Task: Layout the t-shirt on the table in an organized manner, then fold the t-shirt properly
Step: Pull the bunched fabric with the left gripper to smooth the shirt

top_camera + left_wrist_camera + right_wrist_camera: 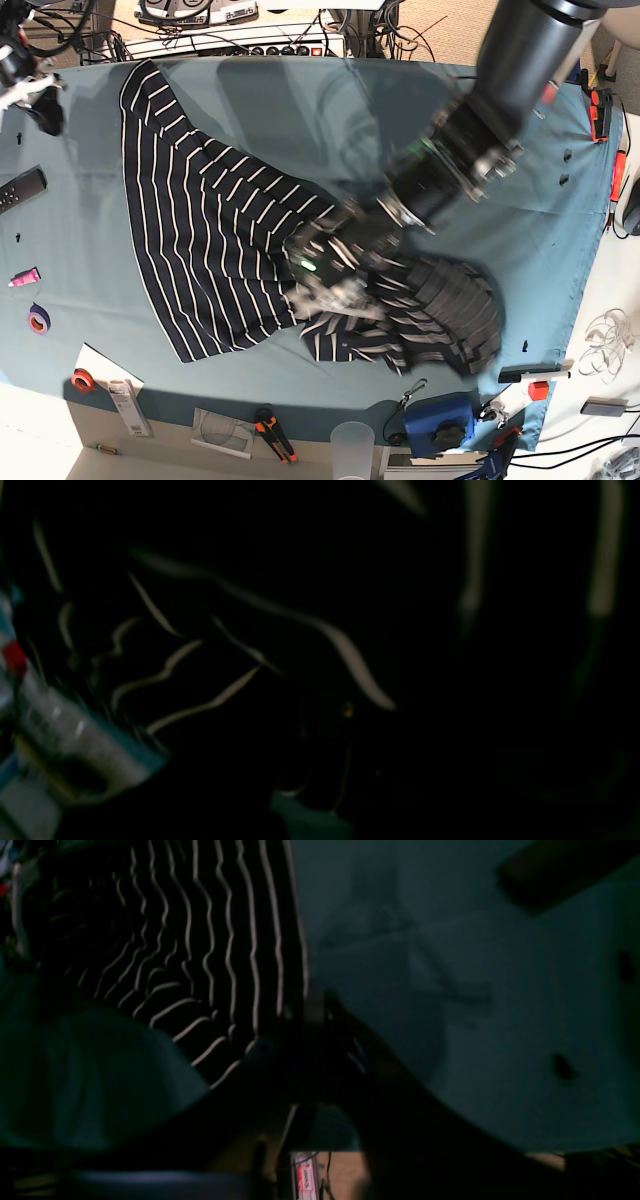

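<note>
The dark navy t-shirt [200, 230] with thin white stripes lies on the teal table [300, 110]. Its left part is spread out, and its right part is bunched in a heap near the front. My left gripper [318, 268] is buried in the bunched middle of the shirt and looks shut on the cloth. The left wrist view is filled with dark striped fabric [350, 655], so the fingers are hidden there. My right gripper [45, 110] hangs at the table's far left corner, apart from the shirt's corner. In the right wrist view, its dark fingers [312, 1010] sit by the shirt's edge [200, 940] over the table [500, 1015].
A remote [20, 188], a pink item [22, 277] and tape rolls [38, 320] lie along the left edge. Pliers [270, 430], a plastic cup [352, 440] and a blue device [440, 420] sit at the front. Black clips [565, 155] dot the right side.
</note>
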Controlling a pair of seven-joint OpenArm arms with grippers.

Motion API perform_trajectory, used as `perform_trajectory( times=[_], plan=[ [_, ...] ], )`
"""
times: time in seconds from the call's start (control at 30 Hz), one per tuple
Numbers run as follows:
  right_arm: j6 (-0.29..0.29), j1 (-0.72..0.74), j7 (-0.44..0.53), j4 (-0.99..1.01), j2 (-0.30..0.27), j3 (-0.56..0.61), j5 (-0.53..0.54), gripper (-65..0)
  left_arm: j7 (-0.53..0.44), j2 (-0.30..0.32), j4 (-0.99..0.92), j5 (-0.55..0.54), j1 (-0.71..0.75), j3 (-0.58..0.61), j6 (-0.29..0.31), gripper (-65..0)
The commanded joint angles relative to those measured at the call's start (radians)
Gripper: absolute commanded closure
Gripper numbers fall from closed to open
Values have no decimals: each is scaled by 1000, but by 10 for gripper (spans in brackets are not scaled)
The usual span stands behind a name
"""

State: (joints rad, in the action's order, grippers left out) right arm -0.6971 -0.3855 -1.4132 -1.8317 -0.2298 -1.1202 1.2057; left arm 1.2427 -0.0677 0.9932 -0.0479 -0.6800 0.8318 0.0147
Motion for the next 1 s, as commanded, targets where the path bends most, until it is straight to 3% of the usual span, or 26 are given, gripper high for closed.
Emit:
perform_trajectory(
  times=[0.0, 0.03, 0.1, 0.27, 0.47, 0.57, 0.97],
  plan=[
    [-1, -8, 17, -12, -19, 8, 25, -98, -4, -16, 45, 30, -35, -19, -19, 0],
    [-1, -11, 17, -12, -19, 23, 25, -142, -2, -16, 74, 34, -36, -30, -19, -5],
    [-1, -17, 17, -12, -20, 51, 24, -190, -2, -15, 133, 29, -35, -53, -18, -77],
    [-1, -16, 17, -12, -19, 109, -45, -190, -6, -15, 206, 30, -35, -112, -18, -215],
    [-1, -16, 26, -12, -19, 188, -252, -190, 0, -14, 209, 30, -41, -167, -19, -224],
    [-1, -16, 111, -13, -19, 245, -362, -189, 0, -15, 240, 30, -46, -195, -19, -224],
    [-1, -16, 130, -13, -19, 561, -607, -189, -30, -7, 392, 28, -46, -448, -18, -224]
  ],
)
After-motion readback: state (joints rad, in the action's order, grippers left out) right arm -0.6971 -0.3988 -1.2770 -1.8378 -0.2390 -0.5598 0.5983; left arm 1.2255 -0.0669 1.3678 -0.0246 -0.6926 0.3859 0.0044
